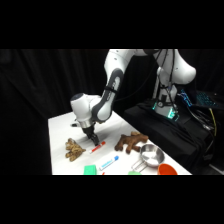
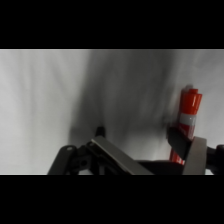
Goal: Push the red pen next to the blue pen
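The red pen (image 1: 98, 146) lies on the white table (image 1: 62, 125), a short marker with a red barrel and a white band. My gripper (image 1: 93, 138) has come down right beside it. In the wrist view the red pen (image 2: 189, 111) runs up the right side and passes behind the right fingertip (image 2: 178, 139). My gripper (image 2: 140, 137) is open, with only bare table between the fingers. The blue pen (image 1: 109, 162) lies nearer the front edge, a little right of and below the red one, roughly parallel to it.
A brown plush toy (image 1: 74, 149) lies left of the gripper, and another brown object (image 1: 131, 142) lies to the right. A green block (image 1: 89, 170) sits at the front edge. A metal cup (image 1: 150, 156) and an orange bowl (image 1: 167, 170) stand front right.
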